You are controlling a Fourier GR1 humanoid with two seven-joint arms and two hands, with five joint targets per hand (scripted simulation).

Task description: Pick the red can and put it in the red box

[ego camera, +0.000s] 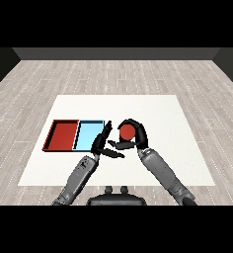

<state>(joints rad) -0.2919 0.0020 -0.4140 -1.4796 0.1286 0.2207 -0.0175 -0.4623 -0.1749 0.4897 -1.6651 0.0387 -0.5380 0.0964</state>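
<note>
White table [187, 163] | right hand [138, 136] curled round red can [127, 132] | left hand [102, 141] spread

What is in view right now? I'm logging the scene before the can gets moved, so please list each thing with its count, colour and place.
red can: one, red, right of the trays, held in the right hand
red tray: one, red, on the table's left part, beside the light blue tray
light blue tray: one, light blue, directly right of the red tray
table: one, white, under everything
left hand: one, black, fingers straight, at the light blue tray's right edge
right hand: one, black, curled round the red can
</note>
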